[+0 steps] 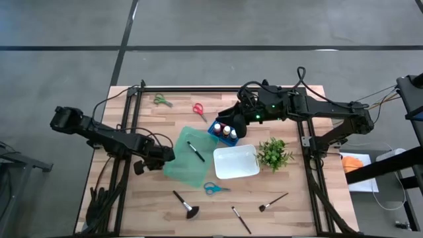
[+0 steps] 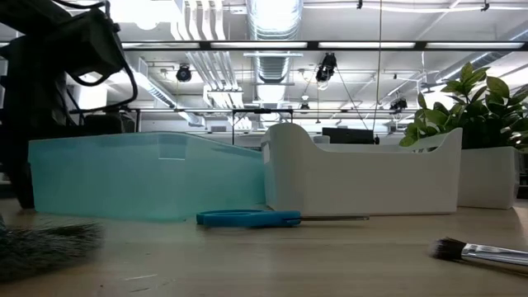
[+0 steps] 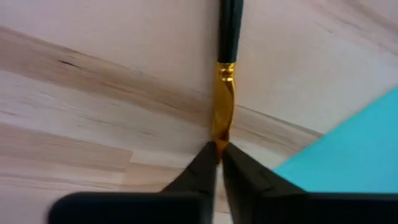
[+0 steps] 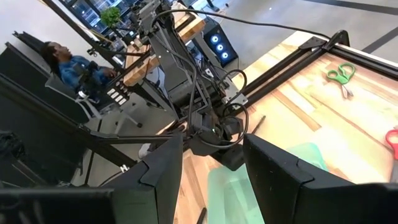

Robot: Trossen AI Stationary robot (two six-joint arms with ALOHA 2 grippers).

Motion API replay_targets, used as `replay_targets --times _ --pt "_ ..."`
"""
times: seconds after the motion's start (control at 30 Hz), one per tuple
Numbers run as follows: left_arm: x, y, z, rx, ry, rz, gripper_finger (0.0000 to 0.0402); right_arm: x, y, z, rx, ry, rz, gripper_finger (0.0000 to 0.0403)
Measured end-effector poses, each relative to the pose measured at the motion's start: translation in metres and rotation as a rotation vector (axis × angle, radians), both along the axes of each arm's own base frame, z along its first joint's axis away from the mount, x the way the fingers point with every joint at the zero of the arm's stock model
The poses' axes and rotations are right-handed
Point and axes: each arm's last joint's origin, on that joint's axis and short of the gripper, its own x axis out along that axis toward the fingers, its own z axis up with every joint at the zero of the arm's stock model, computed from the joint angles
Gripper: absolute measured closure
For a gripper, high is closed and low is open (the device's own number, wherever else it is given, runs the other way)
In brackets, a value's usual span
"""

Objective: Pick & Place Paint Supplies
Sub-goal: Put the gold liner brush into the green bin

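We find the left gripper (image 3: 219,148) beside the translucent teal plastic bin (image 1: 186,156), jaws clamped on a slim dark-handled, gold-ferruled brush (image 3: 225,74) apparently lying on the wooden table (image 1: 297,205). The right gripper (image 4: 211,165) hovers over the paint bottles (image 1: 226,131), jaws apart.

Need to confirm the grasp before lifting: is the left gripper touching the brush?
Touching. The left wrist view shows the left gripper with both fingers closed on the brush at its gold ferrule.

Surface (image 1: 291,218): pale wood, planked grain. Tray (image 1: 187,158) beside the left claw (image 1: 166,157): translucent teal. Bin (image 1: 236,162): white. Plant (image 1: 273,153): leafy green. Scissors: green (image 1: 161,100), red (image 1: 199,110), blue (image 1: 215,188). Brush (image 3: 225,87) at the left claw: black handle, gold ferrule.
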Motion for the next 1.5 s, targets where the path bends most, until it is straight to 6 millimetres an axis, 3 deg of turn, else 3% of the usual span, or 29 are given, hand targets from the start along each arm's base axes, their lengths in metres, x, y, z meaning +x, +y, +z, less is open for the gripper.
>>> replay_targets --times 0.23,0.37,0.53,0.8,1.03,1.17,1.33,1.5 --pt "-0.001 0.001 0.002 0.033 -0.014 -0.015 0.0397 0.000 0.000 0.000 -0.004 0.000 0.001 0.0236" --pt "-0.007 0.006 0.012 0.163 -0.007 -0.032 0.0398 0.000 0.000 0.000 -0.005 0.001 0.001 0.0236" --pt "-0.008 0.010 0.043 0.281 -0.084 -0.120 0.0400 0.000 -0.001 0.000 -0.018 0.001 0.002 0.0236" --pt "-0.001 0.012 0.103 0.492 -0.377 -0.388 0.0400 0.000 -0.004 0.000 -0.027 0.002 -0.007 0.0236" --pt "0.023 0.005 0.145 0.598 -0.653 -0.696 0.0401 0.000 -0.004 0.000 -0.044 0.003 -0.003 0.0236" --pt "0.043 -0.001 0.138 0.550 -0.714 -0.745 0.0401 0.000 -0.004 0.000 -0.049 0.005 -0.016 0.0236" --pt "0.062 -0.009 0.111 0.437 -0.623 -0.820 0.0400 0.000 -0.004 0.000 -0.048 0.005 -0.025 0.0236" --pt "0.069 -0.013 0.100 0.386 -0.588 -0.853 0.0356 0.000 -0.003 0.000 -0.043 0.005 -0.023 0.0236"
